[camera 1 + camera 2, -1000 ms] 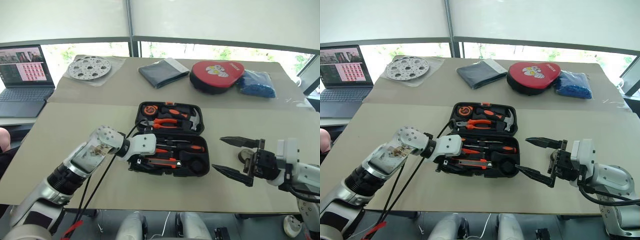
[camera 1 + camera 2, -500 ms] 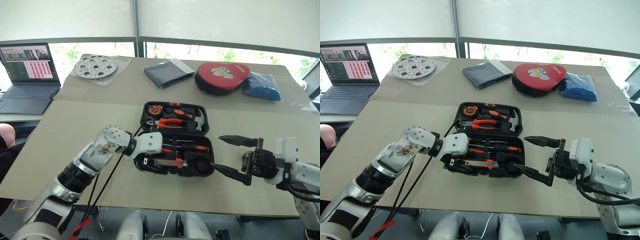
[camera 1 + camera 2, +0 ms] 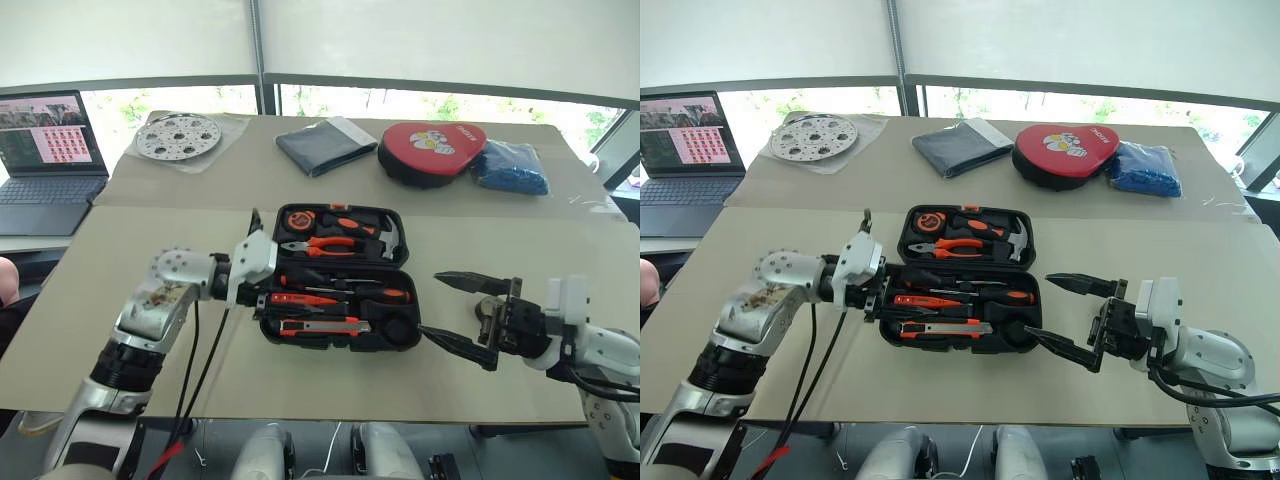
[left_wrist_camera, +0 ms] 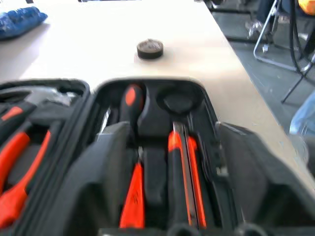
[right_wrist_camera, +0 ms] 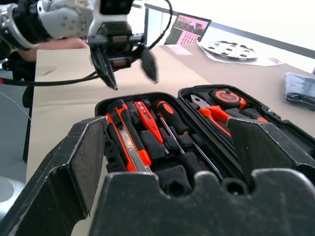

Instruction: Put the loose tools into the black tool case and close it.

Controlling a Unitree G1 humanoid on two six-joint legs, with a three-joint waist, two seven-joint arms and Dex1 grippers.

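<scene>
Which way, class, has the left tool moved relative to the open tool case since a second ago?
The left tool has pulled back off the black tool case, where it reached over the near tray, to the case's left edge.

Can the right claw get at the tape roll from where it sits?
Probably yes. The tape roll lies on bare table just off the case's end, close to the open right claw, nothing between. The claw points at the case, so it would need re-aiming.

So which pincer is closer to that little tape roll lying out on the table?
The right pincer: the tape roll lies just beside it, off the case's right end. The left pincer is at the case's opposite end.
</scene>
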